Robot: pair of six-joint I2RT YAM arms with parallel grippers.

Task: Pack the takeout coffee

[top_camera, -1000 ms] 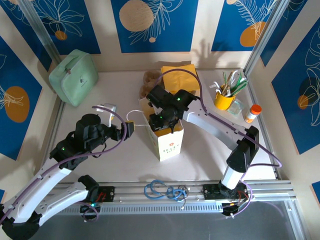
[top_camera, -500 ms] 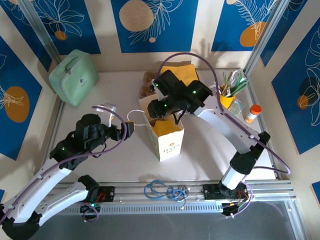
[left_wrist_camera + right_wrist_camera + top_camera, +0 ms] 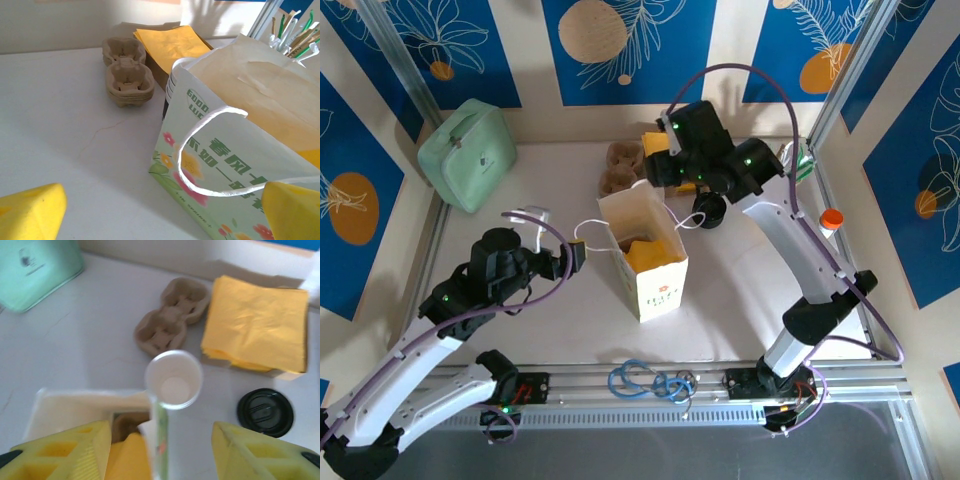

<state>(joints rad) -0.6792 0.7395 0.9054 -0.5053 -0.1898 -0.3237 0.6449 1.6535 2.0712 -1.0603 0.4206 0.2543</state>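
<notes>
Right pincer (image 3: 160, 430) is opening, fingers about half spread, above the far rim of the paper bag (image 3: 85, 396). Left pincer (image 3: 162, 212) is released, with the bag's string handle (image 3: 210, 150) looping between its fingers. Should that handle be snagged and pulled, the bag could be tipped and the drink spilled. The stack of white cups (image 3: 173, 379) directly beneath the right pincer could be toppled by a careless descent. Takeout coffee (image 3: 125, 426) is judged to sit inside the bag, below and left of the right pincer. Only a dark, blurred round patch is seen, and its green body is hidden.
</notes>
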